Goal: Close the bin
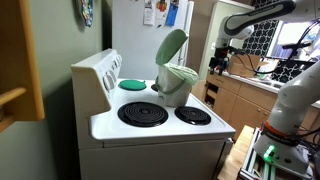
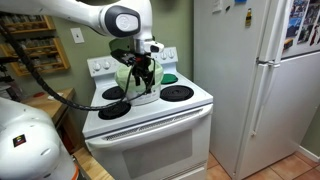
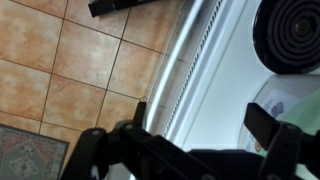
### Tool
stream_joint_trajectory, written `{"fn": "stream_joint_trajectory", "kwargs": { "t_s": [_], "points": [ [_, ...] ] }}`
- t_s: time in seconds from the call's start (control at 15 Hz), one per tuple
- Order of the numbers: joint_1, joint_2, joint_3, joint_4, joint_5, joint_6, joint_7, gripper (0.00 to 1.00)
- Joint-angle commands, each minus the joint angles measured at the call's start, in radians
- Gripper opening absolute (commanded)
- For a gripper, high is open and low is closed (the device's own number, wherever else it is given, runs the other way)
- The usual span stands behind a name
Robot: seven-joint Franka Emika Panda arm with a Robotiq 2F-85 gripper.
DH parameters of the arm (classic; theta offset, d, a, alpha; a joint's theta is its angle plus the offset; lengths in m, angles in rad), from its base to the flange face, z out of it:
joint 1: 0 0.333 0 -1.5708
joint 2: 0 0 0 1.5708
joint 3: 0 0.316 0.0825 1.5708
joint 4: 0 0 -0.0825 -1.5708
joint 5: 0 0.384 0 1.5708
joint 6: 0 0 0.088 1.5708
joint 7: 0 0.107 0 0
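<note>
The pale green bin [image 1: 176, 86] stands on the white stove top [image 1: 160, 128] between the burners, with its rounded lid [image 1: 171, 45] tipped up and open. It also shows in an exterior view [image 2: 127, 76], partly hidden by my gripper [image 2: 145, 72]. My gripper [image 1: 222, 52] hangs above the stove's front edge, apart from the bin on its front side. In the wrist view the jaws [image 3: 200, 120] are open and empty over the stove's edge, with the bin [image 3: 287, 97] near one finger.
A flat teal disc [image 1: 132, 84] lies on a back burner. Black coil burners [image 1: 143, 113] flank the bin. A white fridge [image 2: 250, 80] stands beside the stove. A wooden counter [image 1: 240, 95] lies beyond it. The tiled floor [image 3: 70, 70] is below the gripper.
</note>
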Motion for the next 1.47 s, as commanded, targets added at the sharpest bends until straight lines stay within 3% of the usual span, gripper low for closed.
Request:
{"fn": "stream_joint_trajectory", "kwargs": {
  "t_s": [0.0,0.33,0.67,1.13,1.4],
  "points": [
    [0.035,-0.058,0.027,0.045,0.060,0.079,0.030,1.00],
    [0.091,-0.097,0.067,0.160,0.113,0.159,0.014,1.00],
    [0.090,-0.090,0.070,0.177,0.095,0.144,0.018,1.00],
    [0.158,-0.059,0.017,0.299,0.423,0.073,0.095,1.00],
    [0.174,-0.022,0.021,0.341,0.565,0.060,0.127,1.00]
  ]
}}
